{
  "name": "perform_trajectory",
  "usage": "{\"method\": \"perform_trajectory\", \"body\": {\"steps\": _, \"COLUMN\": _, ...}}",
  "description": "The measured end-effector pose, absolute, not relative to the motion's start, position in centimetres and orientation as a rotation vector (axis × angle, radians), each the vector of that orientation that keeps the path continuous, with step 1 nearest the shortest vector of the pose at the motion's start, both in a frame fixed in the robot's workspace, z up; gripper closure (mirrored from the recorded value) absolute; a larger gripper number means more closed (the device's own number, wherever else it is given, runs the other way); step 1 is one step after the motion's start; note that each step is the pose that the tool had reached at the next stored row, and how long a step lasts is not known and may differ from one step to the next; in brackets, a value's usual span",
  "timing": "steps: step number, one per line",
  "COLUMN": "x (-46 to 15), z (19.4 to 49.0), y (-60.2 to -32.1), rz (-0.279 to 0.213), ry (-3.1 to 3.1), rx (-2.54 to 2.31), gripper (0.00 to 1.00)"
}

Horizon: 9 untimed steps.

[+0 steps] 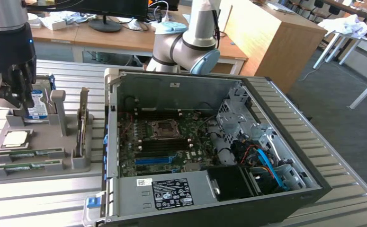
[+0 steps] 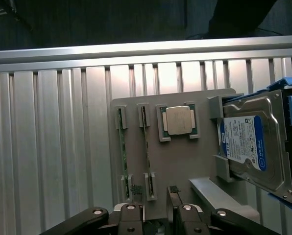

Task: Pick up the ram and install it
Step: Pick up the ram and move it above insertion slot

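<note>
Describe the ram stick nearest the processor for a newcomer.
Find the grey tray beside the open computer case. On it, the ram stick is the thin green strip lying next to the square silver processor, not its twin farther out.

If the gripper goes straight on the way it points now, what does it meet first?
The gripper would probably meet the gray holder, close to the end of one ram; depth is unclear.

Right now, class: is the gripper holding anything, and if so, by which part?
Nothing is held. The gripper is open above the grey tray, and the ram sticks lie in their slots on it, untouched.
</note>
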<state>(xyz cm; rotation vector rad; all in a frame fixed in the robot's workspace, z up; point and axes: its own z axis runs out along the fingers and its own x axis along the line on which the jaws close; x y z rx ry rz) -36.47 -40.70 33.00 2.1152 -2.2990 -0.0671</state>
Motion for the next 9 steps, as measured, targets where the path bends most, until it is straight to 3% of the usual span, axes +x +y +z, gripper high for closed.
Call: {"method": "perform_trajectory", "body": {"steps": 9, "x": -36.47, "z": 32.59, "y": -40.7, "rz": -0.067, "ry": -2.299, "rx": 2.115, "gripper": 0.67}}
